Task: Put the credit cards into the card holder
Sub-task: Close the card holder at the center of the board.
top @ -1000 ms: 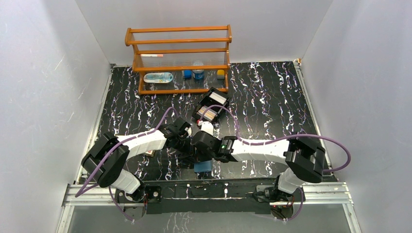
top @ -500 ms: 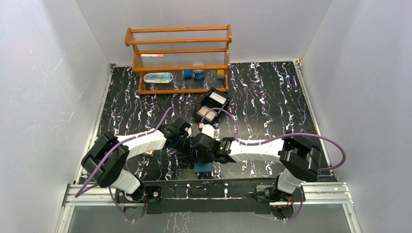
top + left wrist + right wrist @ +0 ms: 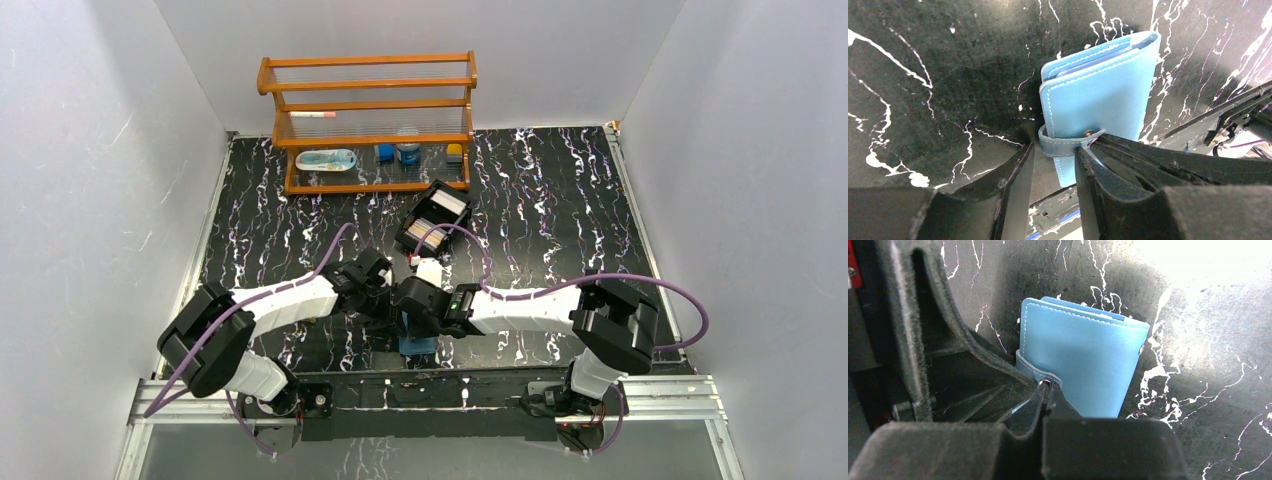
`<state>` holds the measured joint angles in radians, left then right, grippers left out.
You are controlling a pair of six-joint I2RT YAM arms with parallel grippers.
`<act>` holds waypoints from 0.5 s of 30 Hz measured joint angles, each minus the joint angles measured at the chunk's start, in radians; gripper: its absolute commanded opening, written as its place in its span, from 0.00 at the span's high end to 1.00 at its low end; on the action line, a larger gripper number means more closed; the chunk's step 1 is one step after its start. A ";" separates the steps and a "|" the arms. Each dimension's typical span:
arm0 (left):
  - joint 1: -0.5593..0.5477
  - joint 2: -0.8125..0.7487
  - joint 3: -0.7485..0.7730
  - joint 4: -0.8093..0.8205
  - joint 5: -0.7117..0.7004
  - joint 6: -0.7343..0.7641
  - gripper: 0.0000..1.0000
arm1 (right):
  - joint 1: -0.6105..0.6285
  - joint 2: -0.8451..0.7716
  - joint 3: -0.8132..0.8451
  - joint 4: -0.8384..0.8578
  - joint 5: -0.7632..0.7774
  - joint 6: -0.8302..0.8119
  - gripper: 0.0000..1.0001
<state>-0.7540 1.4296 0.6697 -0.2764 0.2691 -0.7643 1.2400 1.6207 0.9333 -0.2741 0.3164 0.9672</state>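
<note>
The card holder, a closed blue wallet, lies near the table's front edge; it also shows in the left wrist view and the right wrist view. Its snap tab wraps round one edge. My right gripper is shut on the tab's snap end. My left gripper is open, its fingers on either side of the tab's loop. Both grippers meet just above the wallet, the left beside the right. The credit cards, a tan stack and a white stack, sit in a black box.
The black two-compartment box stands mid-table behind the grippers. A small white part of the right gripper shows between box and grippers. A wooden rack with small items stands at the back. A small dark item lies under the left arm.
Both wrists have shifted slightly toward the near edge and closer together over the wallet. The wallet has stayed in place.
</note>
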 measured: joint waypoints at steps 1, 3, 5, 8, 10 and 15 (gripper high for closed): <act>-0.002 -0.008 -0.004 -0.001 -0.007 -0.004 0.67 | 0.000 0.002 0.000 0.000 0.001 0.000 1.00; -0.003 -0.023 -0.011 -0.006 -0.020 -0.010 0.67 | 0.000 0.005 0.004 -0.001 0.002 0.001 1.00; -0.003 -0.040 -0.020 -0.014 -0.032 -0.014 0.67 | 0.000 0.005 0.006 -0.003 0.003 0.002 1.00; -0.003 -0.076 -0.035 -0.033 -0.052 -0.022 0.67 | 0.000 0.006 0.007 -0.006 0.003 0.001 1.00; -0.003 -0.096 -0.042 -0.043 -0.058 -0.028 0.67 | 0.000 0.008 0.010 -0.008 0.006 0.001 1.00; -0.003 -0.159 -0.061 -0.019 -0.063 -0.055 0.69 | 0.002 0.010 0.013 -0.011 0.011 0.001 1.00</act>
<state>-0.7567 1.2705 0.6086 -0.2951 0.2062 -0.8188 1.2419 1.6310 0.9466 -0.2855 0.3275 0.9680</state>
